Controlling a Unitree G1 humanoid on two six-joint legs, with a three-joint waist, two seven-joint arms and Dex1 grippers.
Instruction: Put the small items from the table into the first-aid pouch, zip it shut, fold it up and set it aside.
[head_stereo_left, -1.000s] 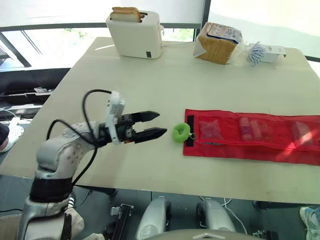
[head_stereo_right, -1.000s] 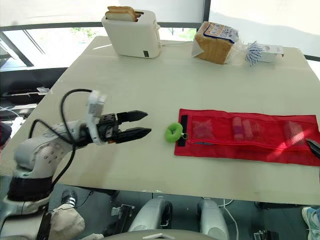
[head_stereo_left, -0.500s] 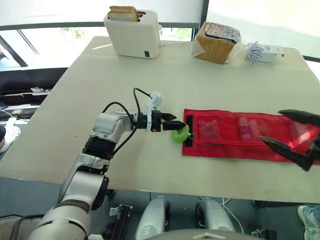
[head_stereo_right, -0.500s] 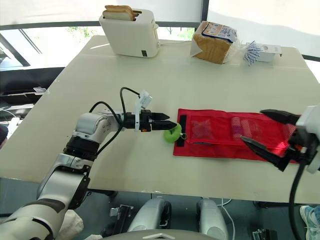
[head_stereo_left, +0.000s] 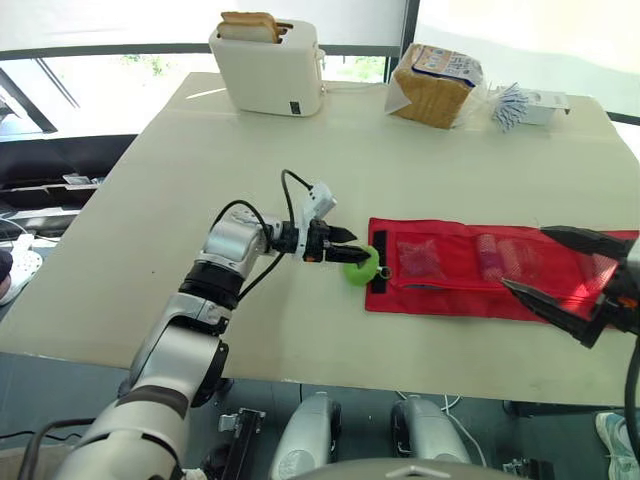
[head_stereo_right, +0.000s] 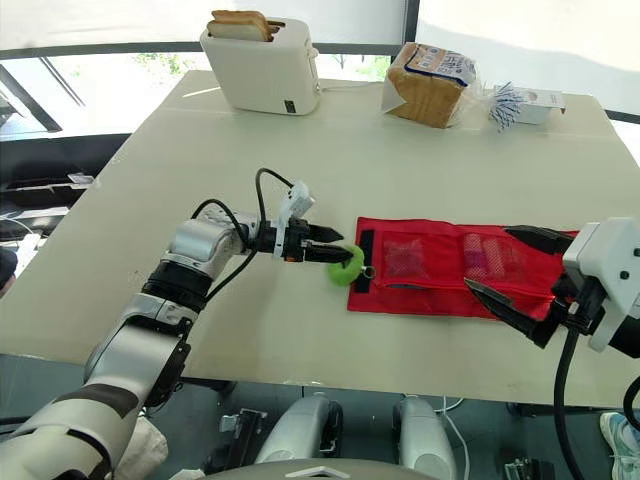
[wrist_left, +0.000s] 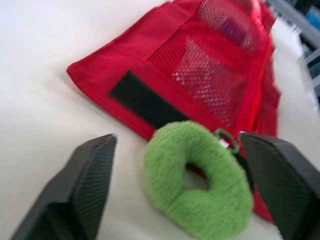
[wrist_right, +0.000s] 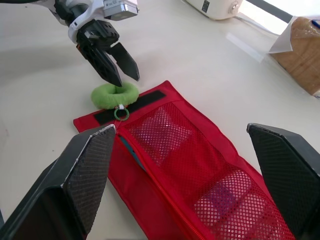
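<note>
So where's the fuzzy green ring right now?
In the head views the green ring lies on the table against the left end of the red pouch, at the open fingers of the left gripper.

The left arm (head_stereo_right: 185, 270) is built of rounded silver-grey shells with black joint bands. A thin black cable (head_stereo_right: 258, 188) runs to a white camera block (head_stereo_right: 291, 208) behind the left pincer (head_stereo_right: 335, 249), whose two tapered black fingers (wrist_left: 85, 180) have finely cross-hatched pads. The right pincer (head_stereo_right: 490, 258) looks alike, on a white boxy housing (head_stereo_right: 605, 270).
</note>
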